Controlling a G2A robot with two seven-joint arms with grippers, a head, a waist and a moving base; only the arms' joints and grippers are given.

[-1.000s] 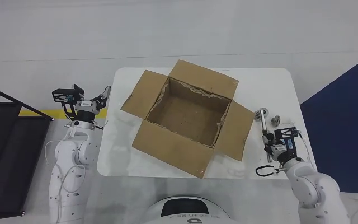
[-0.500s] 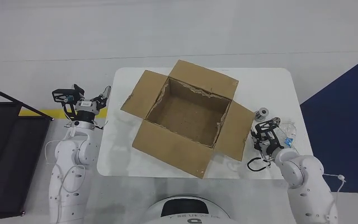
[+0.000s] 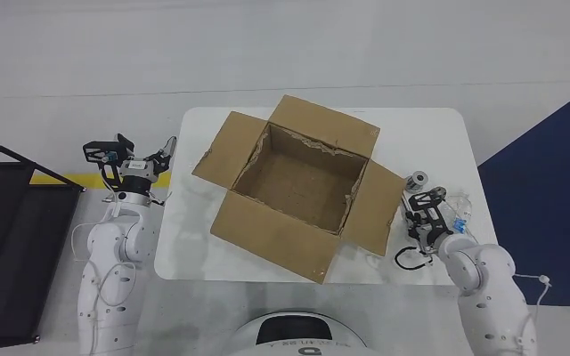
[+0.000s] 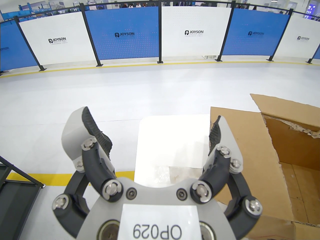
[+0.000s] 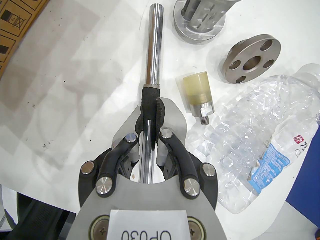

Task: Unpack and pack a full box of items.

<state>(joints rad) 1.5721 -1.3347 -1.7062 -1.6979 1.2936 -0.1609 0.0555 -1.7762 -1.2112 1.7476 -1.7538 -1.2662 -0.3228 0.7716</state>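
The right gripper [image 5: 151, 101] is clamped on a steel rod [image 5: 155, 41], which is held level at the table [image 3: 419, 133] surface, at 3 o'clock from the cardboard box [image 3: 298, 182]. Whether the rod is lifted clear cannot be told. A second ago the rod was already held in this gripper, higher above the table. The gripper has since been lowered with it.

As the box is seen empty, unpacking is judged to be ending with the rod being set down on the table. Near the rod are counted one slotted sleeve [image 5: 205, 13], one flange disc [image 5: 251, 58], one plastic-capped stud [image 5: 198, 93] and one crushed bottle [image 5: 250, 136]. That makes five items with the rod.

The left gripper [image 4: 152, 119] is held spread and empty at 9 o'clock from the box.
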